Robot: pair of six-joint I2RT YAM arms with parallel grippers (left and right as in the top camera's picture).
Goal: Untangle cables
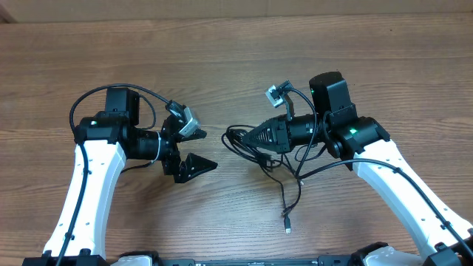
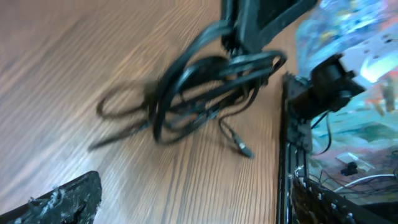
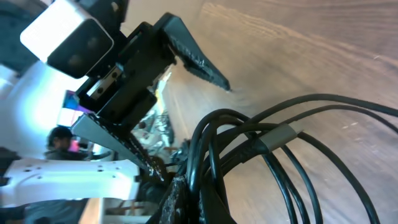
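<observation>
Overhead, a brown wooden worktop [image 1: 236,44] fills the frame. A white left arm [image 1: 85,177] rises from the lower left corner and a white right arm [image 1: 403,177] from the lower right. The left gripper [image 1: 208,148], left of centre, has its fingers spread wide apart and holds nothing. The right gripper [image 1: 244,137], just right of centre, is pinched together on the cables [image 1: 277,166], gripping the bundle near its upper left edge.

The likely risk is that the right gripper is clamping several strands at once. A pull from the left side could then tighten the knot rather than loosen it, or drag the whole bundle out of the right gripper.

The cables are thin, black and glossy, looped over one another in a loose tangle at centre right, partly beneath the right gripper. One strand trails toward the bottom of the frame and ends in a small plug [image 1: 287,230].
</observation>
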